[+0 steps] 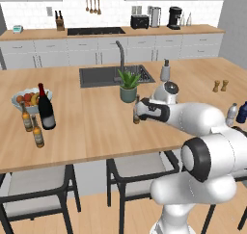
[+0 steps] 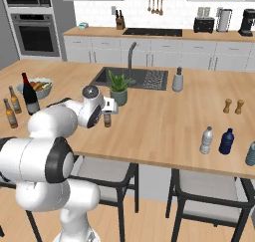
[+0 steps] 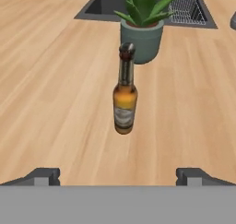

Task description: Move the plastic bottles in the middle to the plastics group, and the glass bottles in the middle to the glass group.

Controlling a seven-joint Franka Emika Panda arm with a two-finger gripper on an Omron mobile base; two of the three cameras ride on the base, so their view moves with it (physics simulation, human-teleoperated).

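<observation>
item, nearest: gripper [image 3: 118, 174], jaws spread wide and holding nothing, fingertips low at 6 o'clock in the hand view.
item, next out: brown beer bottle [image 3: 125, 95], upright on the wooden island top [image 3: 50, 80], dead ahead at 12 o'clock of the gripper and clear of both fingers; judged the step in hand is its pickup. advice: drive straight forward, keep the bottle centred between the fingers, close on the body at the pale label rather than the thin neck, lift straight up.
item, behind it: potted plant [image 3: 143, 32], near at 12 o'clock; an overshoot could nudge it.
item, far left: glass group [image 1: 32, 124], beside the wine bottle [image 1: 46, 108].
item, far right: dark blue bottle [image 2: 226, 141], with the clear water bottle [image 2: 206, 140] just beside it.
</observation>
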